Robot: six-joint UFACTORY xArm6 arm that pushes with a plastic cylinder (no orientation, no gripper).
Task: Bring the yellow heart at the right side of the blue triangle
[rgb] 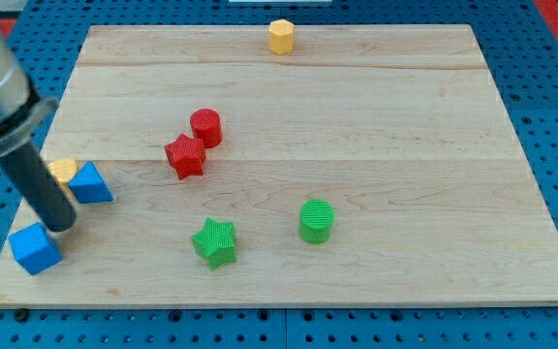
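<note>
The yellow heart (pixel 63 171) lies at the board's left edge, partly hidden behind my rod. It touches the left side of the blue triangle (pixel 91 183). My tip (pixel 60 225) rests on the board just below the heart and to the lower left of the triangle, above the blue cube (pixel 35 249).
A red cylinder (pixel 206 127) and a red star (pixel 185 156) sit together near the middle. A green star (pixel 214 241) and a green cylinder (pixel 316 220) lie toward the view's bottom. A yellow hexagon (pixel 280 36) sits at the top edge of the wooden board (pixel 405 126).
</note>
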